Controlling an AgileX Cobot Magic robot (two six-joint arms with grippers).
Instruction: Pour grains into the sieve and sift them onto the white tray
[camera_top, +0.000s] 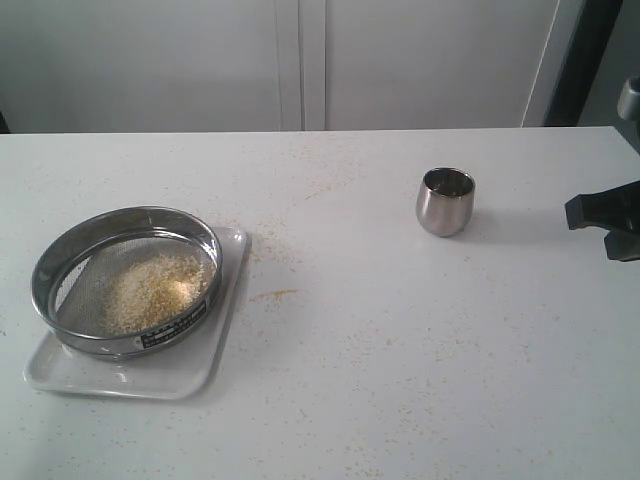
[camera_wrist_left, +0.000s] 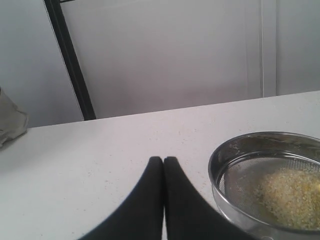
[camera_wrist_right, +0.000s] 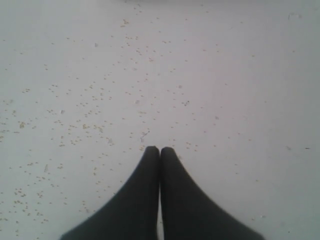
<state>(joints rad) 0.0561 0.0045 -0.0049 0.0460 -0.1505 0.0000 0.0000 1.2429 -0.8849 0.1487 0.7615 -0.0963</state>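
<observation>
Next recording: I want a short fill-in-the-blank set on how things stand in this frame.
The sieve rests on the ____.
The grains lie piled inside the ____.
The steel cup stands ____ on the table.
The left gripper and right gripper are both ____.
Missing: white tray; sieve; upright; shut.

We see a broad white table (camera_top: 400, 380) whose middle and near side lie open, dotted only with stray grains (camera_top: 272, 295). At the left, the sieve (camera_top: 125, 275) sits on the white tray (camera_top: 130, 382) and blocks that corner. A small steel cup (camera_top: 446, 201) stands upright toward the far right, well apart from the sieve, with bare tabletop between them.
</observation>
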